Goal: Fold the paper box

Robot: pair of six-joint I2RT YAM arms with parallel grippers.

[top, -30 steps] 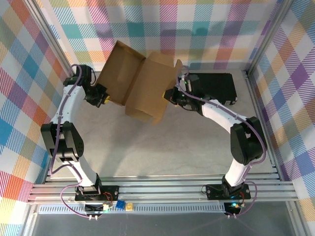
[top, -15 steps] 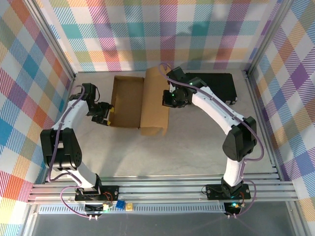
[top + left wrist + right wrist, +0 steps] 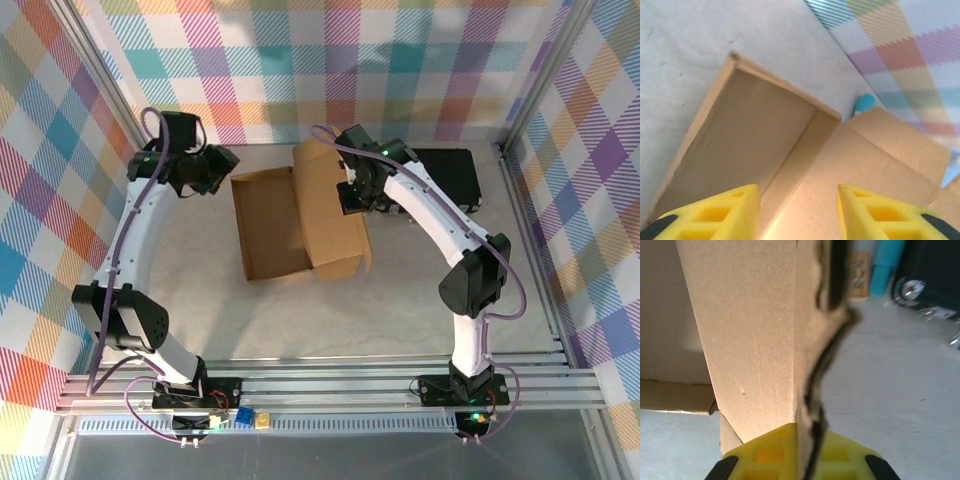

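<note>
Paper box [image 3: 270, 225] lies open; we note right fingers [image 3: 767, 456] pinching its lid edge, left fingers [image 3: 722, 212] spread near its far-left corner.

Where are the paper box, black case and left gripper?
paper box [image 3: 268, 225]: top view, floor of open tray.
black case [image 3: 453, 172]: top view, top face.
left gripper [image 3: 799, 194]: left wrist view, midway between yellow fingertips.

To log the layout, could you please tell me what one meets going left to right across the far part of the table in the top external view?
left gripper → paper box → black case
</note>
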